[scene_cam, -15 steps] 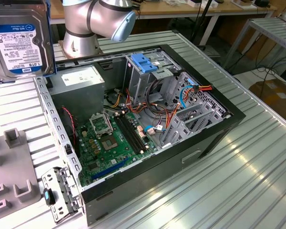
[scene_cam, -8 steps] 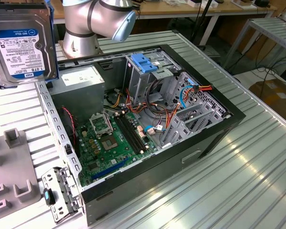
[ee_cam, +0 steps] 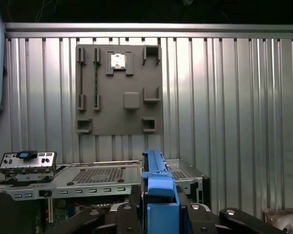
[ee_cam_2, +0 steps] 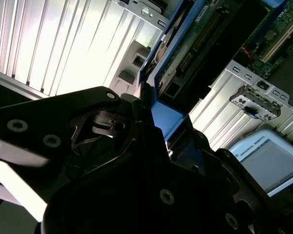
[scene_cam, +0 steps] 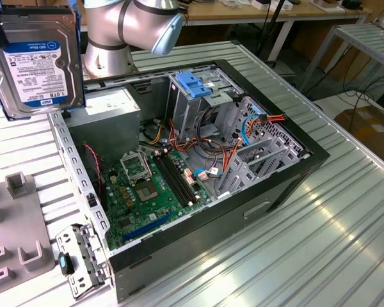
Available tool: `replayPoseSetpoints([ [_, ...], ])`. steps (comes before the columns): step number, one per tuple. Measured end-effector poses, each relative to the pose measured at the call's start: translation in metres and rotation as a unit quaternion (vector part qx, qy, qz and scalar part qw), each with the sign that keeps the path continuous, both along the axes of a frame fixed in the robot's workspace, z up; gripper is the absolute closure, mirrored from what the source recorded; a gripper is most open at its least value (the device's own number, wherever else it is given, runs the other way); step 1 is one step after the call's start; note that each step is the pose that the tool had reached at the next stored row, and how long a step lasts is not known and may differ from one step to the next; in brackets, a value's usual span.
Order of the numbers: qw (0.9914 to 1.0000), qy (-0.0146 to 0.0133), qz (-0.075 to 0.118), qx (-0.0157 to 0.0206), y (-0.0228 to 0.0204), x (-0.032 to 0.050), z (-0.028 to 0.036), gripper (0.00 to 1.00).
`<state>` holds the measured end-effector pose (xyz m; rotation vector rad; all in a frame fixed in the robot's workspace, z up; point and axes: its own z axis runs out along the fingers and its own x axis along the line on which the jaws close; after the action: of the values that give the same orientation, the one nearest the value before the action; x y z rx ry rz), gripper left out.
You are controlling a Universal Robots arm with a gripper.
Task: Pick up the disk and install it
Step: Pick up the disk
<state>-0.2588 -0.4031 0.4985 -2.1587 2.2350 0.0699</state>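
Where the first wrist view looks past the gripper, we see its jaws clamped on the blue carrier frame of the disk, with a dark finger on either side of the plastic edge. In the second wrist view the gripper pinches that same blue edge. The disk runs out beyond the jaws with its circuit-board face towards us. In the exterior view the disk hangs in the air with its label side out, clear of the ribbed metal table and apart from the open computer case. Beyond the jaws in the first wrist view, a grey fixture plate lies flat on the table. Inside the case we make out the motherboard, the power supply and a grey drive cage with a blue latch. The disk seems to hang nearer the power-supply end of the case, though we cannot judge depth well from this angle.
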Motion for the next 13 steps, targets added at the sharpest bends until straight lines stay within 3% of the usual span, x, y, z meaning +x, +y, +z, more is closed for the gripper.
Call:
replayPoseSetpoints([
  [13, 1.0, 0.0, 0.0, 0.0, -0.0009, 0.0253, -0.0003, 0.63],
])
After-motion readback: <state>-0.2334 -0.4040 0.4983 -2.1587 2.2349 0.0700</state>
